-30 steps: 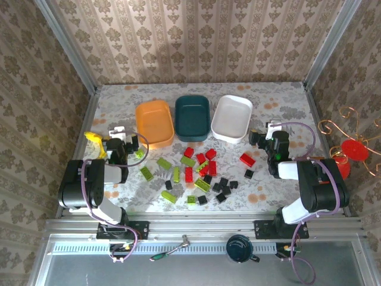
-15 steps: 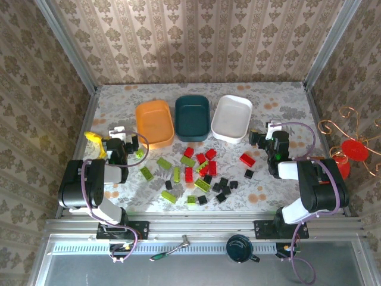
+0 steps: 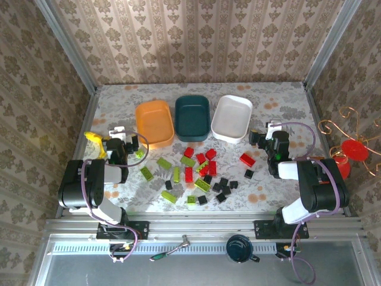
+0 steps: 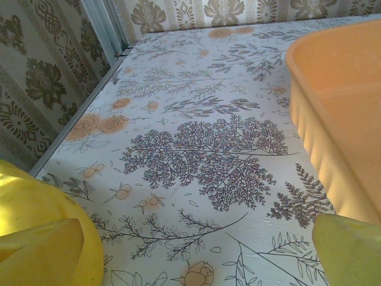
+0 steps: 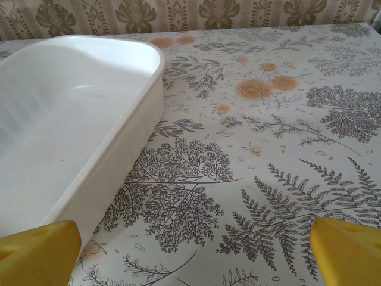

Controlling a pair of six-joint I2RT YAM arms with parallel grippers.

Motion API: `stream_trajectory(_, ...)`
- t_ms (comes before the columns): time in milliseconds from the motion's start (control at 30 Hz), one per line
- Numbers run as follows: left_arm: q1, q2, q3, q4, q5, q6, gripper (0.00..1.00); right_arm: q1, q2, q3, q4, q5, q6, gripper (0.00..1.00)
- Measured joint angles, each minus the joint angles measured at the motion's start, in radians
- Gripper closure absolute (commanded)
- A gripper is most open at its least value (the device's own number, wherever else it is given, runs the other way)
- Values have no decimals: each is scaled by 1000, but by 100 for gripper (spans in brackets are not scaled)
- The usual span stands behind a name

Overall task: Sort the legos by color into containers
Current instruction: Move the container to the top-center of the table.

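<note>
The legos lie scattered mid-table: red ones (image 3: 189, 174), lime green ones (image 3: 164, 162) and black ones (image 3: 224, 182). Behind them stand the containers in a row: orange (image 3: 154, 122), dark teal (image 3: 192, 116) and white (image 3: 232, 118), all looking empty. My left gripper (image 3: 119, 134) rests low at the left, open over bare table (image 4: 196, 256), with the orange container (image 4: 339, 101) to its right. At the right, my right gripper (image 3: 271, 130) is also open over bare table (image 5: 193, 256), and the white container (image 5: 71, 119) is to its left.
A yellow banana (image 3: 92, 138) lies just left of the left gripper and bulges into the left wrist view (image 4: 24, 196). A red brick (image 3: 247, 159) and a black one (image 3: 249, 173) sit near the right arm. Enclosure walls bound the table. A dark cup (image 3: 239, 247) sits on the front rail.
</note>
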Motion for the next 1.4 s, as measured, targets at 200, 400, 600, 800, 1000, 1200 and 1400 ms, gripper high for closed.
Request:
stream_trajectory(200,0,-21,0,-26,5,0,0,-1,0,0,-3,0,1,0)
stream_trajectory(400,-14,-269,0,-166,-37,-2,0,0,-54,55,-166,26,6,0)
stream_trajectory(600,-18,-518,0,-242,-127,-78,0,16,-172,143,-364,99,67,0)
stream_trajectory(800,25,-749,-2,-409,-201,-437,0,19,-217,280,-615,120,315,0)
stream_trajectory(1000,120,-893,-16,-540,-80,-689,0,5,-157,413,-772,-39,500,0)
stream_trajectory(1200,120,-982,-45,-591,69,-813,0,20,5,555,-936,-142,548,21)
stream_trajectory(1400,100,-975,66,-758,243,-852,18,23,171,684,-1050,-175,589,34)
